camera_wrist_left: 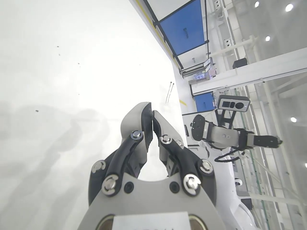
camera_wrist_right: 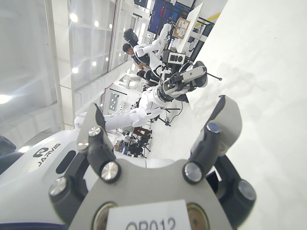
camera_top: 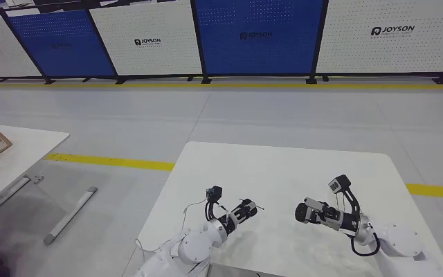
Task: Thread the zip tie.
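White tabletop: left gripper pinched the zip tie; right gripper, gaping at three o'clock, probably needed a square, slow approach.

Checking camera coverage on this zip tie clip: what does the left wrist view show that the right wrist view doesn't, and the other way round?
Left wrist view, not the right: two spare zip ties lying side by side on the table near its edge, and the left gripper close up, fingertips pressed together. Right wrist view, not the left: the held zip tie sticking out of that gripper, and the right gripper wide open and empty. Both: the white table and the opposite arm.
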